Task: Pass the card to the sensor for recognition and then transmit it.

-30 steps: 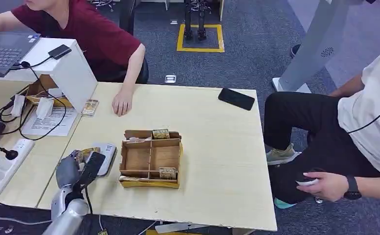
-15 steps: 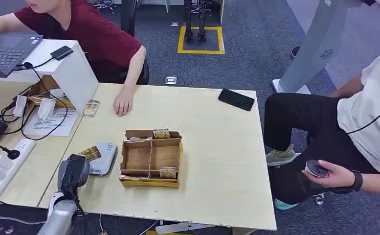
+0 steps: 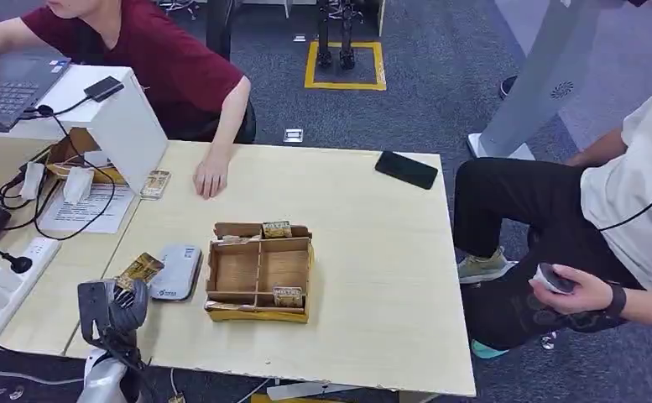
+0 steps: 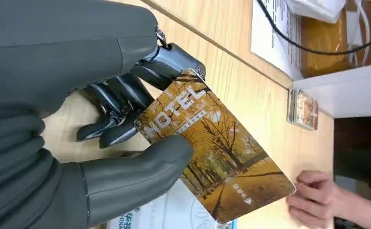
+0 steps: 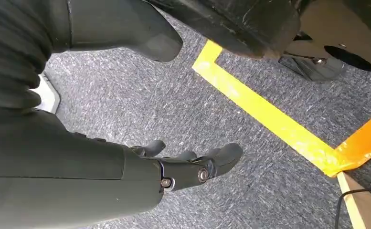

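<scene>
Left hand [image 4: 78, 138]: pinched the card between thumb and dark fingers.
Card [image 4: 217, 152]: orange autumn-tree print, "HOTEL" lettering, held above the table.
Sensor [image 4: 174, 214]: white, partly under the card.
Table [image 4: 231, 71]: light wood.
Person's hand [image 4: 317, 195]: rested on the table beyond the card.
Paper sheet [image 4: 274, 33]: crossed by a black cable.

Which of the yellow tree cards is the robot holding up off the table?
The card marked HOTEL, pinched in the left hand beside the white sensor. The other cards stand in the wooden box, and one lies near the person's hand.
</scene>
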